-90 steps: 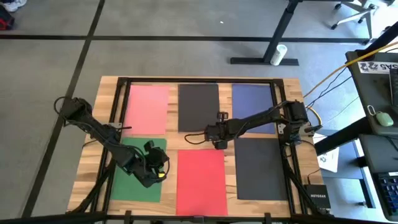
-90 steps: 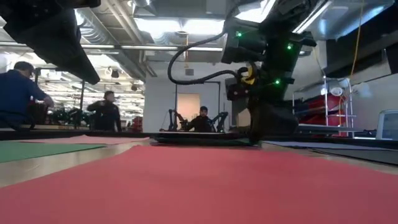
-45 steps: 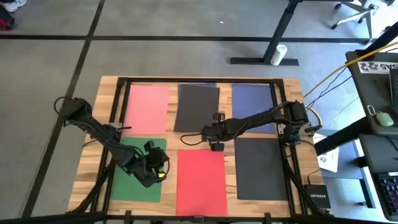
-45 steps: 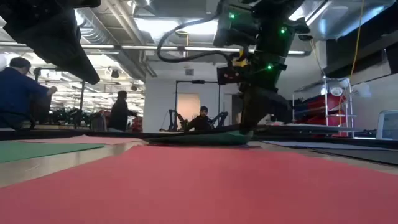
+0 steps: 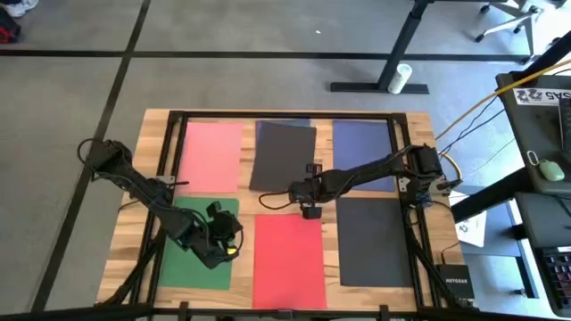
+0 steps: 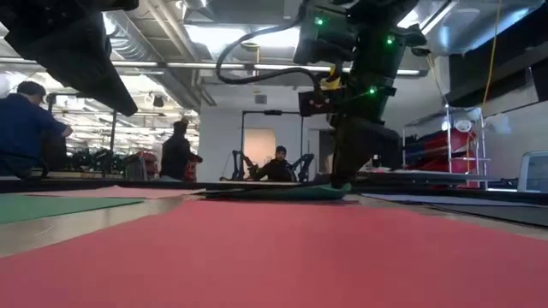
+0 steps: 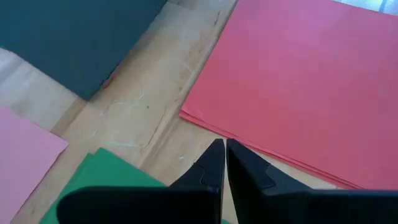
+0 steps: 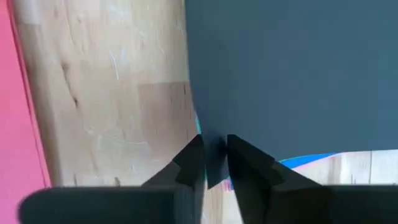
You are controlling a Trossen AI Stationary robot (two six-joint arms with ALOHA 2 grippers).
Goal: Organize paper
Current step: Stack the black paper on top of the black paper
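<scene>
- Since half a second ago, your right gripper has dragged the dark grey sheet slightly further askew; its fingers stay pinched on that sheet's near edge at table centre.
- Your left gripper, closed on nothing, hovers over the green sheet at 7 o'clock.
- In the low view, the pinch itself is hard to make out.

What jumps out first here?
Coloured paper sheets tile the wooden table in a grid. The right hand, at mid-table, pinches the near edge of the dark grey sheet, which lies skewed in the far row. The left hand hangs shut over the green sheet, front left.
</scene>
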